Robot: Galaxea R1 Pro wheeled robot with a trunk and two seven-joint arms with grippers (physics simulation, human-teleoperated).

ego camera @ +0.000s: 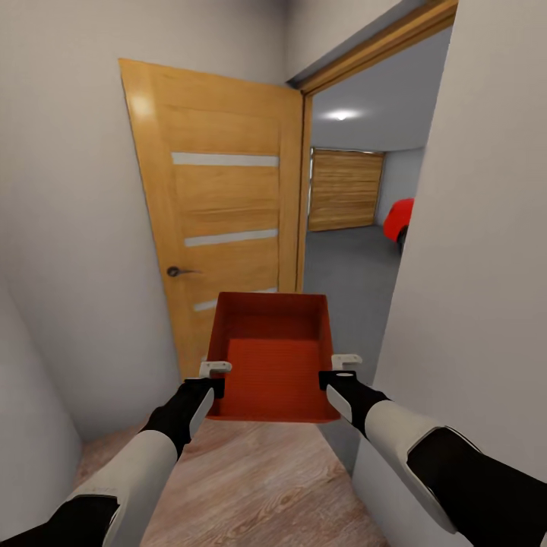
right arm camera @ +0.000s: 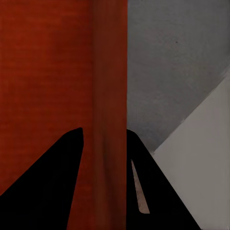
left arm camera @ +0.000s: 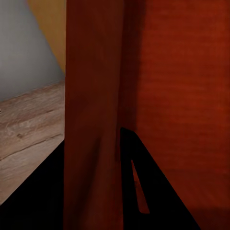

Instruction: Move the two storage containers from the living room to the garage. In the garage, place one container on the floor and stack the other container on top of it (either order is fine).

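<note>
My left tool (ego camera: 216,370) and right tool (ego camera: 346,362) each clamp a side wall of one storage container (ego camera: 272,365), carried at the garage (ego camera: 357,251) doorway (wood floor (ego camera: 251,486) underfoot). Placing and stacking remain.

one container (ego camera: 273,357), two grippers — one door (ego camera: 220,205)

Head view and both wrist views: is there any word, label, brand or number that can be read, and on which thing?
None: no text can be read.
The storage container, the open door, the red car and the garage door carry no visible writing.
</note>
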